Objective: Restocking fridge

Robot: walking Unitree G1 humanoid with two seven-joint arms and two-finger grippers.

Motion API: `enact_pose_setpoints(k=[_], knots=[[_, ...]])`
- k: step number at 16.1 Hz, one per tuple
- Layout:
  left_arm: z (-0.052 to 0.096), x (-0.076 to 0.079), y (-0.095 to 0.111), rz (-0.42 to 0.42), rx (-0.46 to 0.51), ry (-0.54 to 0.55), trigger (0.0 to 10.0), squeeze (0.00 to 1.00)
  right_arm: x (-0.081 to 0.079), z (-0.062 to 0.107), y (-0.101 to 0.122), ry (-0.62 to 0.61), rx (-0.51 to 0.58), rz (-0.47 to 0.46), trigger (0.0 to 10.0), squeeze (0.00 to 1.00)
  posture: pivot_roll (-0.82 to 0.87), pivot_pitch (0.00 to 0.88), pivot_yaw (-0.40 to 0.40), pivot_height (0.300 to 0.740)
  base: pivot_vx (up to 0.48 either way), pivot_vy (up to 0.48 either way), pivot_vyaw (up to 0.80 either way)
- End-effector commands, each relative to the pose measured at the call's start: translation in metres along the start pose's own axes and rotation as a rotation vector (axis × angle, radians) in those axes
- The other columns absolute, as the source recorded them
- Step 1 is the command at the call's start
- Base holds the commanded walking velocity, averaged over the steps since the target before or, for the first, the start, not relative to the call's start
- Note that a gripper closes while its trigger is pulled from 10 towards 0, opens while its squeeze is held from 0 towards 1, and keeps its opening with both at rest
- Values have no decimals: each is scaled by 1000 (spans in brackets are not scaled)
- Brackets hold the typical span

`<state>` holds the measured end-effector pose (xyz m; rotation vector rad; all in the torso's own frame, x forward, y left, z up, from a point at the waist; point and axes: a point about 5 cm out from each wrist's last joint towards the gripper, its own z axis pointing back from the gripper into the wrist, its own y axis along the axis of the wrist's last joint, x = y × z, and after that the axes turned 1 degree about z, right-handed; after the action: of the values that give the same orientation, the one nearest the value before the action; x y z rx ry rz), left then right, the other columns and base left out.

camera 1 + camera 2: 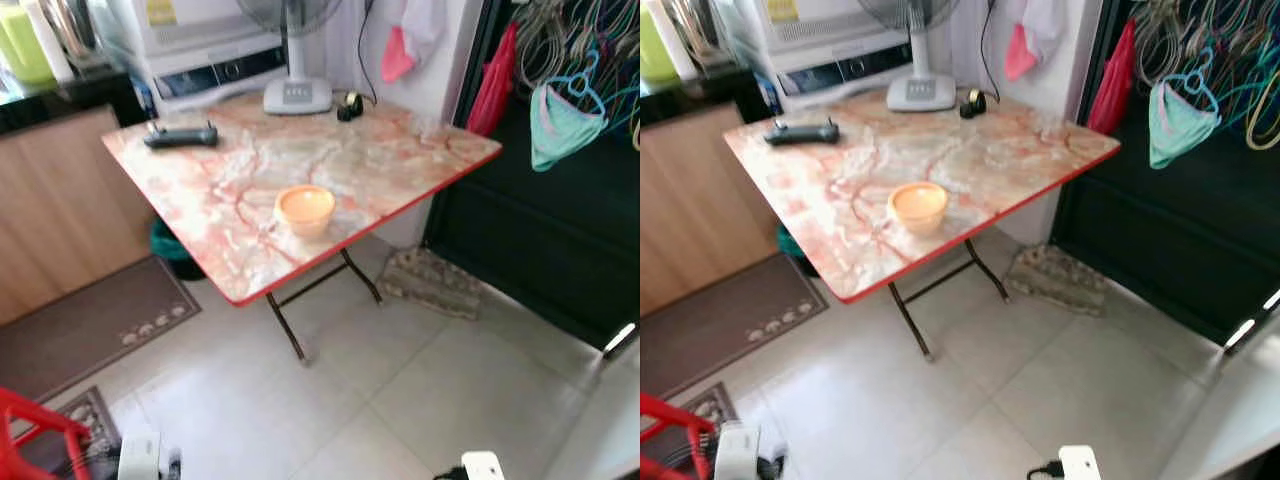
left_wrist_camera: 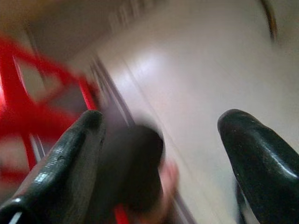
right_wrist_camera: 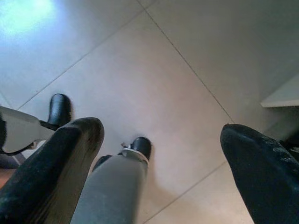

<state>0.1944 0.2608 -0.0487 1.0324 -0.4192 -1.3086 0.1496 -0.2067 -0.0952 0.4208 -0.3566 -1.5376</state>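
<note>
Orange bowl (image 1: pixel 305 208) on pink-veined marble, red-edged table (image 1: pixel 400 160); grey floor tiles (image 1: pixel 440 390).

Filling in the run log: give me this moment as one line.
phase: approach | target: orange bowl on marble-pattern table | left pincer: open, moving | right pincer: open, idle, over floor tiles

left arm moving, right arm hangs idle, left tool (image 2: pixel 159 140) and right tool (image 3: pixel 161 144) fingers spread.

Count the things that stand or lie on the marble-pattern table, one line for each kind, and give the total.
Orange bowl: 1
Dark remote control: 1
Fan base: 1
Small black object beside the fan base, too small to identify: 1
Total: 4, all on the table
</note>
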Motion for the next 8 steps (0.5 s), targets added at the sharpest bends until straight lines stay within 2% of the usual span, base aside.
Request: enact_pose_setpoints(k=[1,2,3,4,5,6,7,8], knots=[[-5,-10,32,-17,191,60,10000,0,2,1,-4,-9,-13,-13,10000,0,42,0,7,740,0,0,0],[-5,-12,40,-1,237,71,10000,0,2,1,-4,-8,-14,-11,10000,0,42,0,7,740,0,0,0],[8,-6,89,16,540,48,10000,0,2,1,-5,-7,-16,0,10000,0,53,0,6,740,0,0,0],[15,-2,104,8,628,32,10000,0,3,1,-5,-11,-15,7,10000,0,57,0,5,740,0,0,0],[26,11,128,36,736,-16,10000,0,3,1,-6,-20,-13,4,10000,0,64,0,5,740,0,0,0],[35,21,146,103,779,-50,10000,0,3,1,-6,-20,-13,7,10000,0,65,0,4,740,0,0,0],[46,30,160,208,801,-94,10000,0,3,1,-6,-19,-15,7,10000,0,71,0,4,740,0,0,0],[56,40,171,229,840,-163,10000,0,3,1,-7,-17,-17,11,10000,0,71,0,4,740,0,0,0]])
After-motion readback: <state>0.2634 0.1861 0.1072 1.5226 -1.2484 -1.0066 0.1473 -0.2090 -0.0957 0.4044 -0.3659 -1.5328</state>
